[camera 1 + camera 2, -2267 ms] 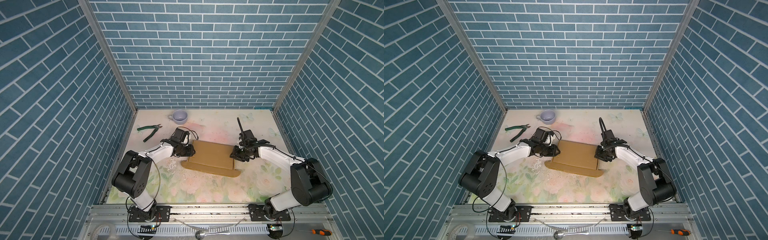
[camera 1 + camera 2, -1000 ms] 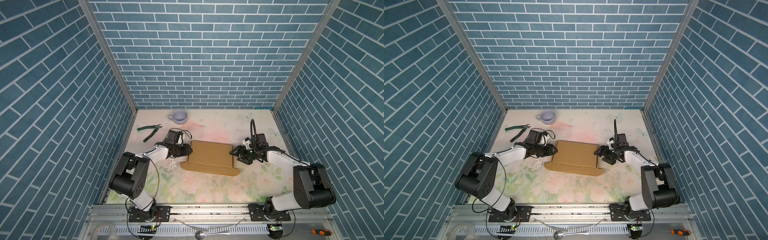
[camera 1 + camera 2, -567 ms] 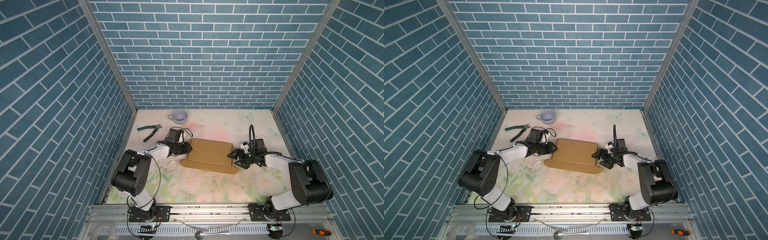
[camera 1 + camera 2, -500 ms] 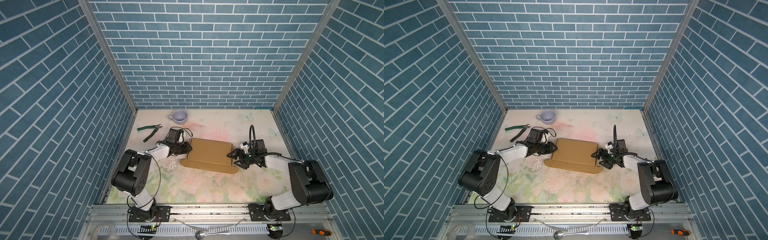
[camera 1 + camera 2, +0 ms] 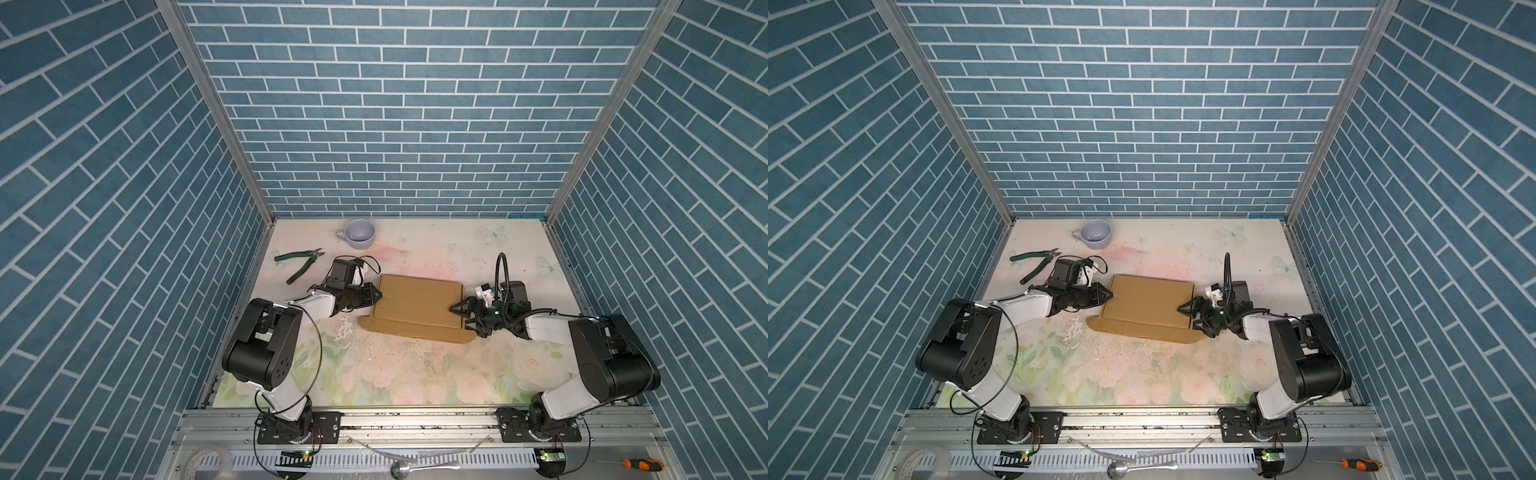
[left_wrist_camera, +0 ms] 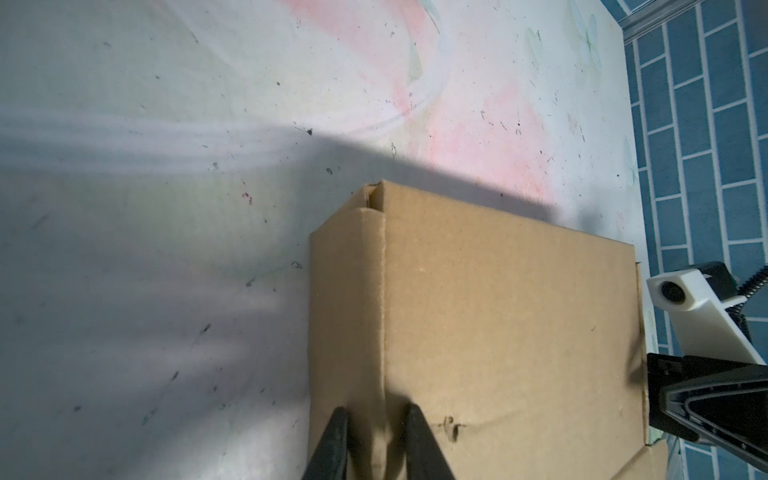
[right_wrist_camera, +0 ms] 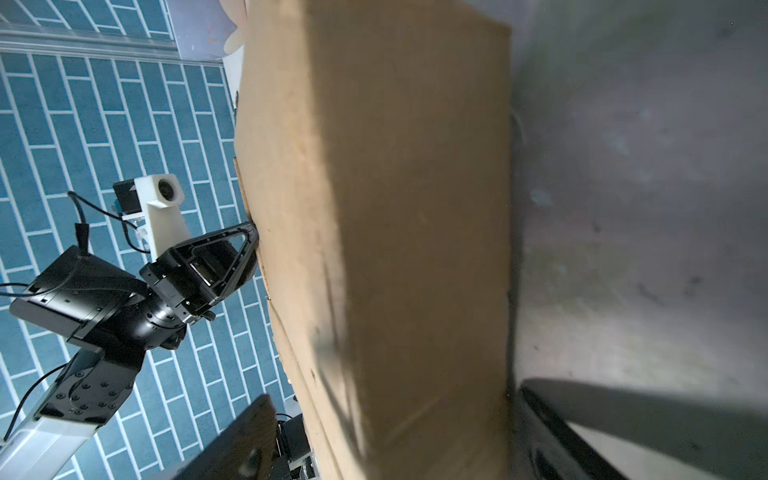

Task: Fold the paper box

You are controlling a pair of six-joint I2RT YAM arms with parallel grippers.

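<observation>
— One big floral-printed table [image 5: 415, 374]; what's on it?
— Blocky brown corrugated paper box [image 5: 417, 301], centred, rounded flap flat along its near side. The left gripper [image 5: 377, 294] pinches its left wall; the right gripper [image 5: 464, 320] gapes wide around the right end, gripping nothing.

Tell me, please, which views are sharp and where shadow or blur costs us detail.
In both top views, even light, sharp, the paper box clear; in the left wrist view, a broad shadow darkens the table beside it; in the right wrist view, the near cardboard is smeared and the table dim.
</observation>
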